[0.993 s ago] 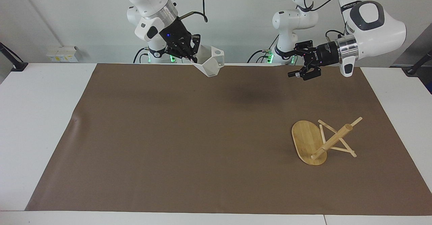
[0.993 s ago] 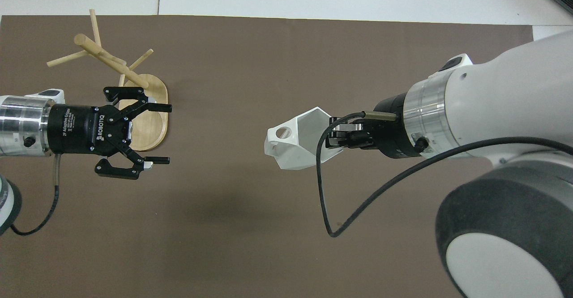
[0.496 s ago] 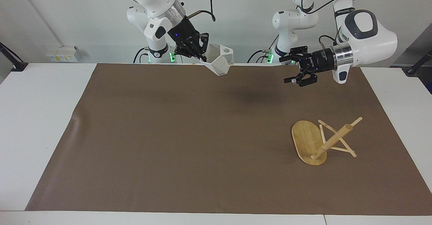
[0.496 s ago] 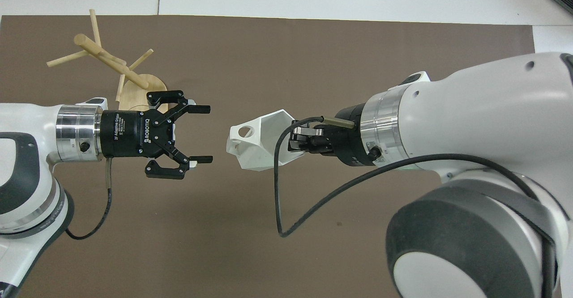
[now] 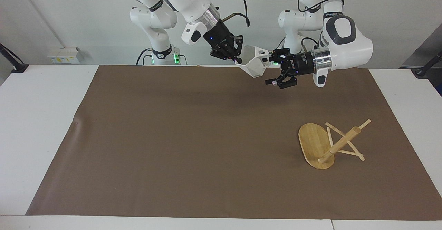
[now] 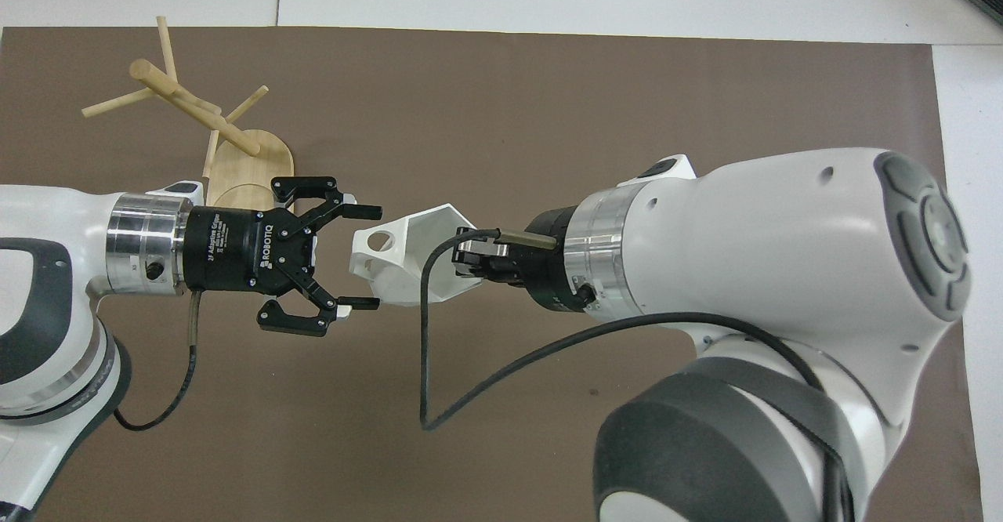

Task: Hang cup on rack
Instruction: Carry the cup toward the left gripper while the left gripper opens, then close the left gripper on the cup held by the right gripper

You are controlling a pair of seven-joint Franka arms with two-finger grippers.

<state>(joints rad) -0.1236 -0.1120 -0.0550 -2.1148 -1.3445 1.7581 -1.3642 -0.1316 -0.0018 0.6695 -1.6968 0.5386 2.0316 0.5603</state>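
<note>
My right gripper (image 5: 237,59) clamps the faceted mug's (image 5: 255,63) rim, presenting its handle to my spread-open left gripper (image 5: 275,71) for handover.

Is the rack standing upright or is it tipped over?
Standing upright. The rack stands on the brown mat: its oval base lies flat, and its post rises from it, pegs clear of the mat.
</note>
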